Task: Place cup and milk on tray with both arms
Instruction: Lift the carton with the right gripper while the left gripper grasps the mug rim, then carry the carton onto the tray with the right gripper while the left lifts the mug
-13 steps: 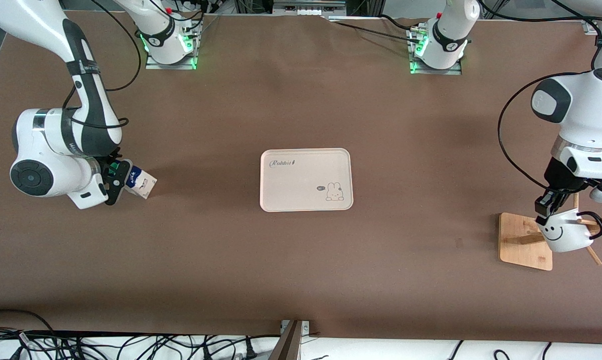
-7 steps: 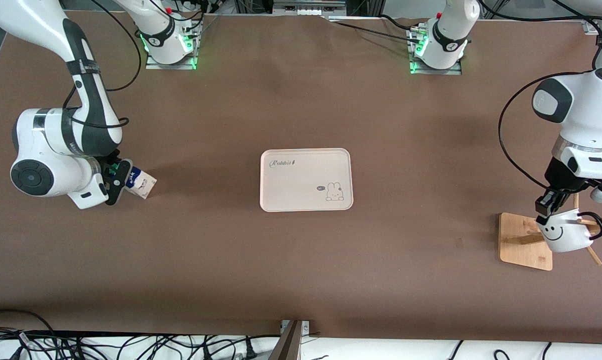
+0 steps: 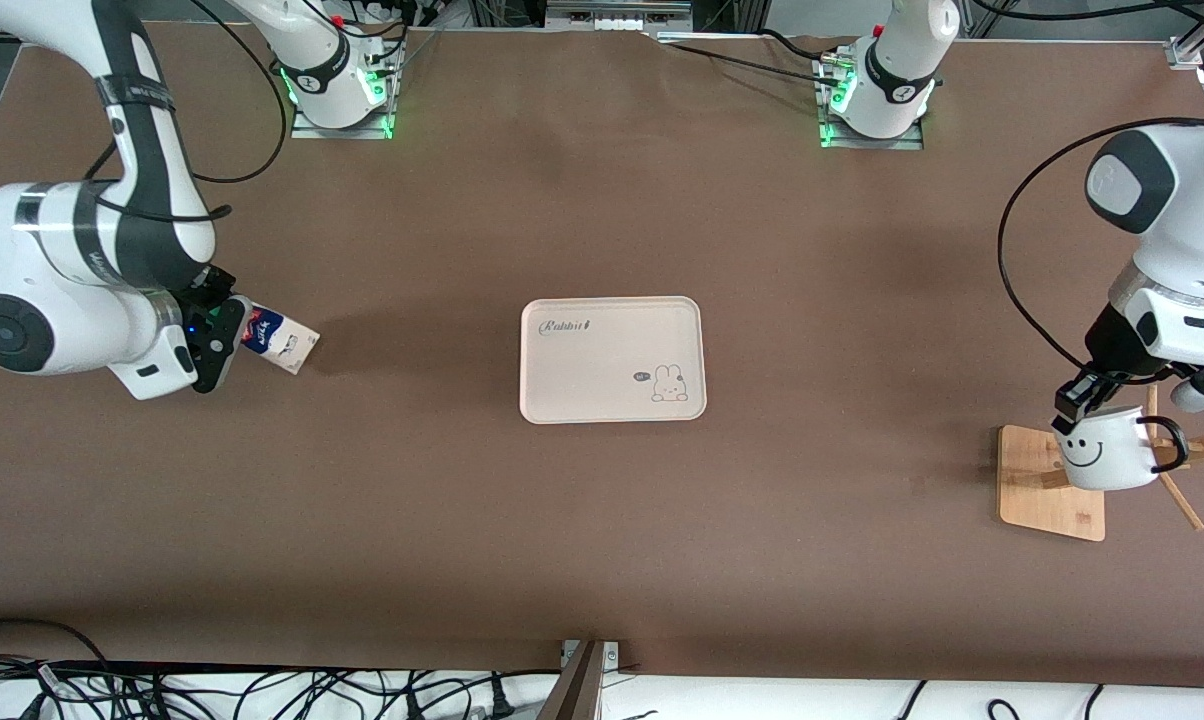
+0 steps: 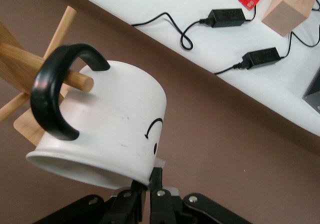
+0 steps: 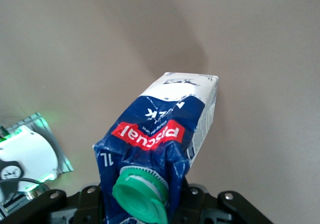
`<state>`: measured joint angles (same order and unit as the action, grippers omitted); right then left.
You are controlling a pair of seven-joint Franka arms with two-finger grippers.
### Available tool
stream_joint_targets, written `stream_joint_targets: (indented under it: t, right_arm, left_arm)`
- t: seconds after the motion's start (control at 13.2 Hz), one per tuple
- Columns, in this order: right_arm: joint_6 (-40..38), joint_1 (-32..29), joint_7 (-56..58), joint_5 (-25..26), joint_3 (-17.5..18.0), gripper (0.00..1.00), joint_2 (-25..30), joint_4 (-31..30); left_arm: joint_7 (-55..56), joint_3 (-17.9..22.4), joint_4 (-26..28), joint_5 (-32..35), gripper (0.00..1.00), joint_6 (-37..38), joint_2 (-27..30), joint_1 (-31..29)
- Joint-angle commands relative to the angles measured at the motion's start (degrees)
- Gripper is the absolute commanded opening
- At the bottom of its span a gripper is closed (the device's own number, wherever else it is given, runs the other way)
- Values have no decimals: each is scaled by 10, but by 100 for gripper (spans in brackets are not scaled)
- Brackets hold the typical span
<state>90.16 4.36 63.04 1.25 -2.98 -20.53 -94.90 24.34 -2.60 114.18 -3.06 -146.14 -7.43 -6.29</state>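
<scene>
Item 1, the milk point(image 3: 280, 342): gable-top carton, blue and white with a red mark and green cap. Held tilted, cap end inside the right gripper point(image 3: 224, 338), base pointing toward the tray. The fingers are clamped on its upper part; the right wrist view shows the cap close against the gripper body. Location: in the air over bare table at the right arm's end, well apart from the tray. The grip near the top probably leaves the base free for setting down.

Item 2, the cup point(image 3: 1102, 450): white mug, smiley face, black loop handle. Pinched at its rim by the left gripper point(image 3: 1080, 395), whose fingers are closed on the wall. Location: over the wooden rack point(image 3: 1047, 480) at the left arm's end, a peg lying just by the handle. The rim pinch likely suits drawing the mug off the peg.

Item 3, the tray point(image 3: 612, 358): cream, rabbit drawing, flat at mid-table between both arms, nothing on it, so each arm can reach it from its own end
</scene>
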Motion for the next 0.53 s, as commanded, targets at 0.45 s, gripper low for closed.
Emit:
stream_joint_targets:
  t: [0.45]
  right_arm:
    - [-5, 9, -503, -116, 114, 46, 58, 11]
  left_arm:
    - [-3, -80, -143, 75, 0, 264, 0, 8]
